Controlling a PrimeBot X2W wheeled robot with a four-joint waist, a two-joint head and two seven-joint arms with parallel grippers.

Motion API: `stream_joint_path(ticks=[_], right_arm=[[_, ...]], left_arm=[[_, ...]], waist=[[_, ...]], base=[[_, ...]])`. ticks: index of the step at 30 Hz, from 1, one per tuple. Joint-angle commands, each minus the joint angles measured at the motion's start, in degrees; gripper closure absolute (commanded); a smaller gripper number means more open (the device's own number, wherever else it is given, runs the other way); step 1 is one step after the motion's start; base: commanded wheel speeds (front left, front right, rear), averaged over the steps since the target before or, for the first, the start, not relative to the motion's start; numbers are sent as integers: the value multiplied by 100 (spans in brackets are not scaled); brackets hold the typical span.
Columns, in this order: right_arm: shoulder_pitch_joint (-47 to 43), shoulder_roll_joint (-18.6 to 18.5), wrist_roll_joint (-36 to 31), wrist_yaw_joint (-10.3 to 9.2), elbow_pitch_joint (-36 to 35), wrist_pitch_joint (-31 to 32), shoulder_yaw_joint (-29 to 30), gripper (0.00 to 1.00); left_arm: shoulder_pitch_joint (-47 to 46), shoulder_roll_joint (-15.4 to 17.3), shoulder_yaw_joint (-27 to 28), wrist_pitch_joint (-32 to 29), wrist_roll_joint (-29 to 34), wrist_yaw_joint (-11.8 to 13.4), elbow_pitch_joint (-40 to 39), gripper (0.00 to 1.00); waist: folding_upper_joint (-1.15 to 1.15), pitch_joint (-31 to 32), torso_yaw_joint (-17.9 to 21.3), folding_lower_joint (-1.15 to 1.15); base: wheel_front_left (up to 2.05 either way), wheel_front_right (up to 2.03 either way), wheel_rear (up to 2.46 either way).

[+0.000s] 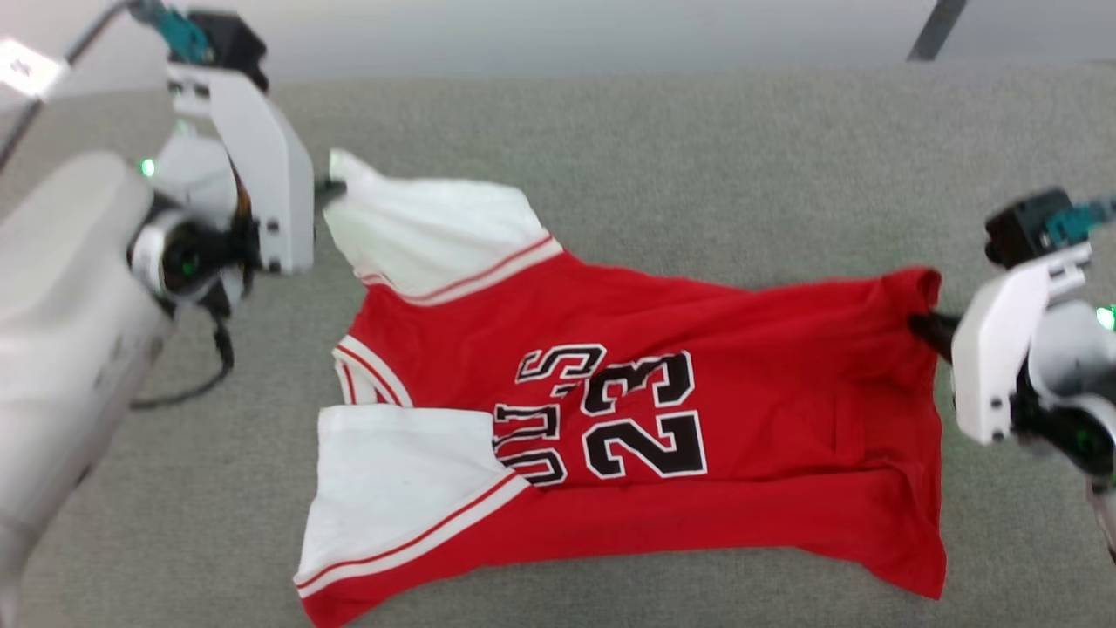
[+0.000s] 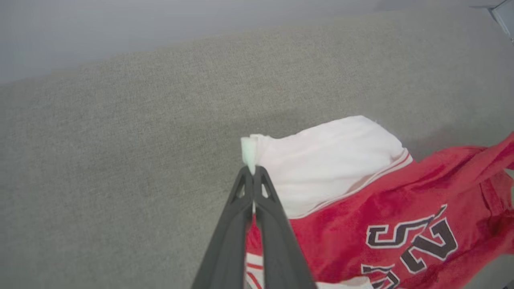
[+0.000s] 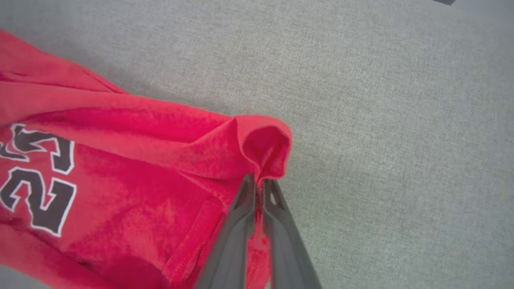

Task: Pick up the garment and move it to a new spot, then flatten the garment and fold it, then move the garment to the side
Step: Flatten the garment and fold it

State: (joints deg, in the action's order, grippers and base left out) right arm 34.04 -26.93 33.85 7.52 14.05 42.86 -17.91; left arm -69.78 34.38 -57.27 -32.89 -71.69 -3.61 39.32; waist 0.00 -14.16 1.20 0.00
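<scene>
The left arm (image 1: 61, 296) comes in from the left edge of the head view, pale forearm raised and wrist bent. The left gripper (image 1: 334, 185) points right, and its dark fingers (image 2: 229, 224) are pressed together, pinching a sleeve tip of the garment (image 1: 697, 314). The right arm (image 1: 1037, 375) enters from the right edge. The right gripper (image 1: 922, 324) points left, its fingers (image 3: 233, 233) closed on the hem corner.

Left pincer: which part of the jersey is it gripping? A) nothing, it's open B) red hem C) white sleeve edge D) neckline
C: in the left wrist view the left pincer is shut on the edge of the white sleeve of the garment.
</scene>
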Motion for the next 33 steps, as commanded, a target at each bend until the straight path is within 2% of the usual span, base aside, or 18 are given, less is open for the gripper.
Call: stream_joint_path(ticks=[1, 4, 11, 14, 16, 20, 27, 28, 30, 31, 32, 33], right_arm=[[-144, -35, 68, -6, -71, -11, 37, 100], [-542, -126, 83, -6, -329, -36, 140, 100], [-1455, -121, 67, -6, -844, 59, 466, 100], [-1772, -108, 0, -6, -995, 67, 597, 100], [-1965, -95, -80, -6, -1051, 88, 636, 100], [-2218, -34, -204, -6, -1096, 39, 725, 100], [-2407, 159, -355, -6, -1064, 17, 780, 100], [-2427, 176, -368, -6, -1067, 1, 785, 93], [-2431, 182, -407, -6, -1103, -47, 768, 56], [-2425, 193, -423, -6, -1121, -55, 769, 20], [-2433, 203, -425, -6, -1148, -57, 781, 0], [-2449, 209, -413, -6, -1168, -43, 785, 0]], left_arm=[[137, 96, -15, -30, -36, 94, -176, 100], [583, 471, -44, -194, -132, 546, -1125, 100], [1762, 1552, -108, -438, -423, 1909, -3642, 100], [2258, 1905, -129, -382, -587, 2408, -4386, 100], [2557, 2075, -165, -312, -650, 2642, -4746, 100], [3034, 2205, -264, -134, -747, 2872, -5094, 100], [3492, 1972, -356, 136, -916, 2856, -4967, 100], [3509, 1950, -367, 173, -897, 2831, -4943, 100], [3553, 1907, -333, 278, -899, 2785, -4891, 84], [3580, 1902, -328, 325, -889, 2782, -4870, 71], [3590, 1905, -307, 371, -877, 2785, -4853, 50], [3606, 1907, -286, 406, -889, 2800, -4838, 9]], waist=[[0, 186, -109, 0], [0, 298, -159, 0], [0, 416, -224, 0], [0, 436, -227, 0], [0, 457, -227, 0], [0, 504, -230, 0], [0, 604, -236, 0], [0, 625, -236, 0], [0, 670, -231, 0], [0, 701, -225, 0], [0, 730, -219, 0], [0, 762, -214, 0]], base=[[0, 0, 0], [0, 0, 0], [0, 0, 0], [0, 0, 0], [0, 0, 0], [0, 0, 0], [0, 0, 0], [0, 0, 0], [0, 0, 0], [0, 0, 0], [0, 0, 0], [0, 0, 0]])
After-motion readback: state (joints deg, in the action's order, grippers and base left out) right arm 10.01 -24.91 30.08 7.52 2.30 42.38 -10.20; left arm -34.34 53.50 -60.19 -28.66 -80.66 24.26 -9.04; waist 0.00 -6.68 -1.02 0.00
